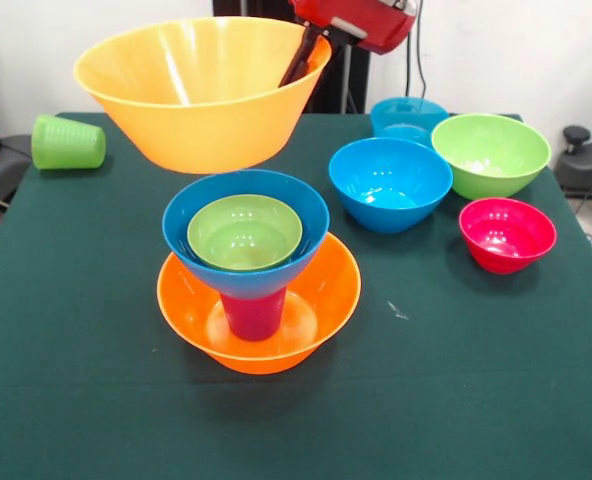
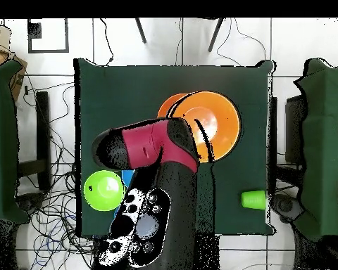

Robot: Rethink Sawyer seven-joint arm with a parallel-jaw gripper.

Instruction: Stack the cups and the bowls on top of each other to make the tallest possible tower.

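My gripper (image 1: 304, 52) is shut on the right rim of a large orange bowl (image 1: 198, 88) and holds it tilted in the air, above and a little behind the tower. One dark finger shows inside the rim. The tower (image 1: 256, 290) stands at the table's middle: an orange bowl (image 1: 316, 310) at the bottom, the purple-magenta cup (image 1: 253, 315) in it, a blue bowl (image 1: 191, 215) on the cup, and a lime green bowl (image 1: 244, 232) nested in the blue one. In the overhead view the held orange bowl (image 2: 217, 123) hides most of the tower.
To the right stand a blue bowl (image 1: 390, 183), a teal-blue bowl (image 1: 408, 118) behind it, a lime green bowl (image 1: 491, 152) and a red-pink bowl (image 1: 507, 233). The light green cup (image 1: 67, 142) lies on its side at the far left corner. The arm (image 2: 147, 144) covers the table's base side.
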